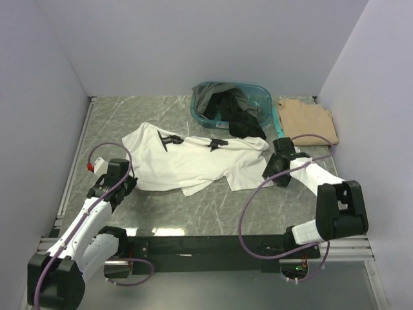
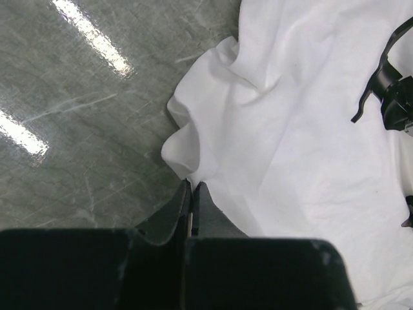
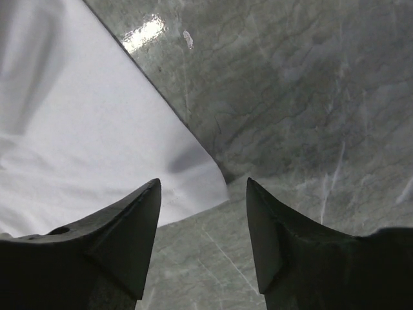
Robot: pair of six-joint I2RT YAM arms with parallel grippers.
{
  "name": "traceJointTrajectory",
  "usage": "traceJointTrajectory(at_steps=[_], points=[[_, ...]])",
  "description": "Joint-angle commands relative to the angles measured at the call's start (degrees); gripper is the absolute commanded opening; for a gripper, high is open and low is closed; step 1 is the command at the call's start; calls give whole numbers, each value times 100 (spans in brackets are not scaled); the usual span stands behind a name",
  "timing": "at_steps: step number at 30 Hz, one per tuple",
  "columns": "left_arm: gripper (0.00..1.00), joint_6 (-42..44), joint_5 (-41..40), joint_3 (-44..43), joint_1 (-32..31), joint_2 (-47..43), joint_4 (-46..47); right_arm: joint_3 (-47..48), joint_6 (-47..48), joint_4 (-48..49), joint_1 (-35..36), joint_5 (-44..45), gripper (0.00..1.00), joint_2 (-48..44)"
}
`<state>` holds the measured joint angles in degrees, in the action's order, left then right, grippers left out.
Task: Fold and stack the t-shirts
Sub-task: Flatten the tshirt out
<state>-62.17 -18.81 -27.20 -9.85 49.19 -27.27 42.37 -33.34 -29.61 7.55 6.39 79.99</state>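
A large white t-shirt (image 1: 187,165) lies spread and wrinkled in the middle of the table, with small black shapes (image 1: 169,139) on it. My left gripper (image 1: 122,184) is at its left edge. In the left wrist view the jaws (image 2: 192,185) are shut, pinching the edge of the white cloth (image 2: 290,129). My right gripper (image 1: 276,169) is open beside the shirt's right side. In the right wrist view its fingertips (image 3: 202,183) straddle a corner of the white shirt (image 3: 97,142). A tan t-shirt (image 1: 308,121) lies folded at the back right. Dark shirts (image 1: 235,113) fill the basket.
A teal plastic basket (image 1: 201,116) stands at the back centre, next to the tan shirt. Walls close in the table on the left, back and right. Bare marble table (image 1: 213,216) shows in front of the white shirt.
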Motion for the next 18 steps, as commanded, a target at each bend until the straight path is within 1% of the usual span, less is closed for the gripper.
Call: traceJointTrajectory(at_steps=[1, 8, 11, 12, 14, 15, 18], points=[[1, 100, -176, -75, 0, -6, 64, 289, 12, 122, 97, 178, 61, 262], [1, 83, -263, -136, 0, 135, 2, 316, -6, 227, 168, 196, 54, 632], [1, 74, -299, -145, 0, 152, -16, 316, -6, 297, 168, 187, 50, 781], [1, 48, -308, -154, 0, 144, -24, 316, 12, 332, 176, 161, 42, 825], [1, 38, -334, -154, 0, 144, -59, 316, 3, 341, 168, 143, 36, 835], [1, 21, -351, -163, 0, 144, -86, 316, -5, 341, 176, 117, 30, 834], [1, -14, -369, -163, 0, 100, -130, 298, 3, 280, 194, 108, 21, 677]])
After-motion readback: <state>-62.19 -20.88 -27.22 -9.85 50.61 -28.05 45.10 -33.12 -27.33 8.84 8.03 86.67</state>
